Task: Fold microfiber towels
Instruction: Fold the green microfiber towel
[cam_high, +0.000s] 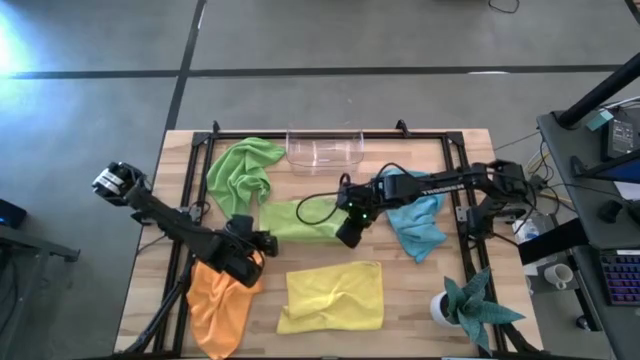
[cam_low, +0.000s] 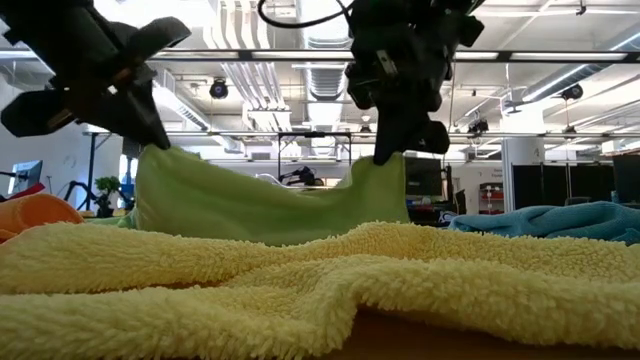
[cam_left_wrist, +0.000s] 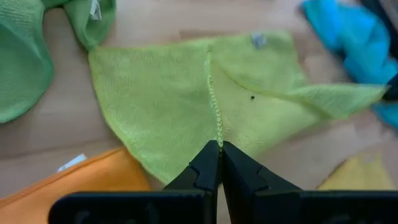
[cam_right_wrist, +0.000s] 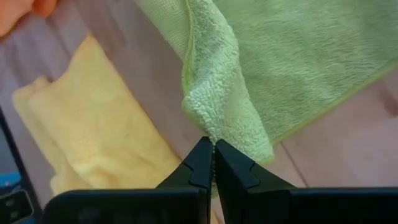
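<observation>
A lime green towel (cam_high: 297, 220) stretches between my two grippers at the table's middle; in the low view it (cam_low: 260, 205) stands raised at both ends and sags between them. My left gripper (cam_high: 266, 241) is shut on its left end, my right gripper (cam_high: 347, 234) on its right end. A second lime green towel (cam_high: 243, 175) lies crumpled at the far left. An orange towel (cam_high: 220, 300) hangs over the near left edge. A yellow towel (cam_high: 335, 297) lies flat at the near middle. A light blue towel (cam_high: 415, 225) lies crumpled at the right. My left gripper pinches the towel's stitched edge (cam_left_wrist: 217, 134) between its two fingers, slanting down from the table's left. The cloth spreads away from the fingers and its far part lies on the table. My right gripper pinches a bunched corner of the towel (cam_right_wrist: 210, 127) between its fingers, slanting down from above. That end is lifted, and the cloth falls away below the fingers in a fold.
A clear plastic bin (cam_high: 325, 150) stands at the far middle. A teal spiky plant in a white pot (cam_high: 468, 305) stands at the near right corner. Bare wood shows between the yellow towel and the held one.
</observation>
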